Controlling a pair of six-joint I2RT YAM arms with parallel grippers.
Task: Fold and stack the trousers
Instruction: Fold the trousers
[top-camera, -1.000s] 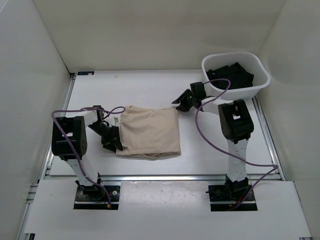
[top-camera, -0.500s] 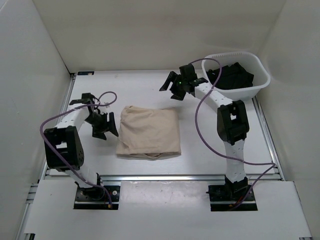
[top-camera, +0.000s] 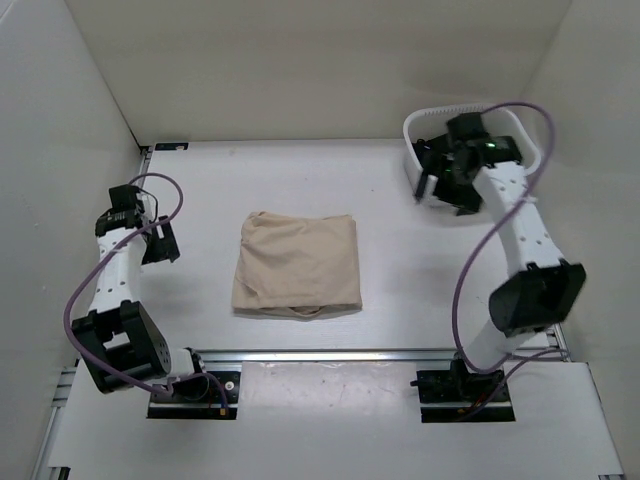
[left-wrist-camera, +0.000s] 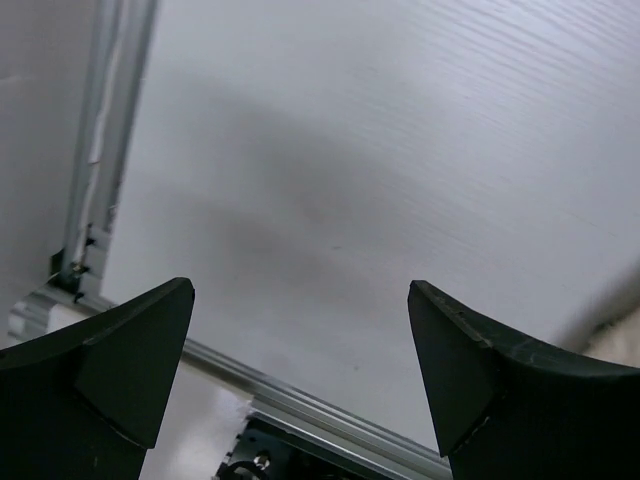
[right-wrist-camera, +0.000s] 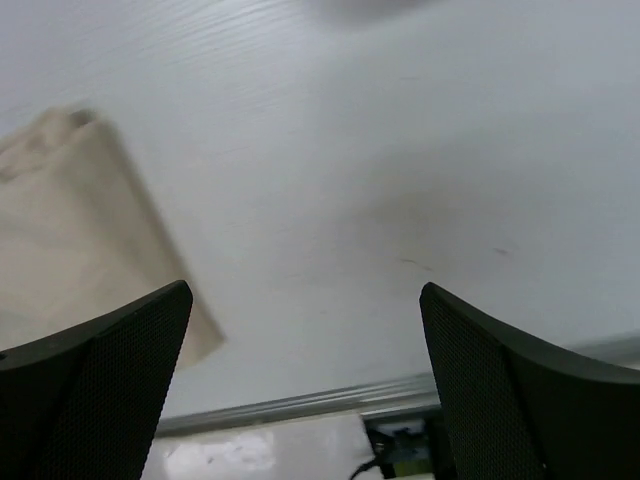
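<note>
Fingers (left-wrist-camera: 130, 350) of the left gripper (left-wrist-camera: 300, 288) stand spread wide with nothing between them, only bare white table (left-wrist-camera: 330, 150) showing in the gap. Seen from the top camera, this gripper (top-camera: 160, 240) hangs at the table's 9 o'clock edge, well apart from the trousers (top-camera: 298, 265).

The right gripper (right-wrist-camera: 305, 290) is likewise parted and empty. In its wrist view the tan cloth (right-wrist-camera: 60, 230) lies off at 9 o'clock, clear of both fingers. From above it (top-camera: 445, 180) sits at 2 o'clock, against the near-left wall of a white plastic basket (top-camera: 437, 113). The arm covers most of the basket, so what is in it cannot be made out.

The trousers lie folded into a flat, roughly square bundle about the middle of the table (top-camera: 300, 180), touched by neither gripper.
</note>
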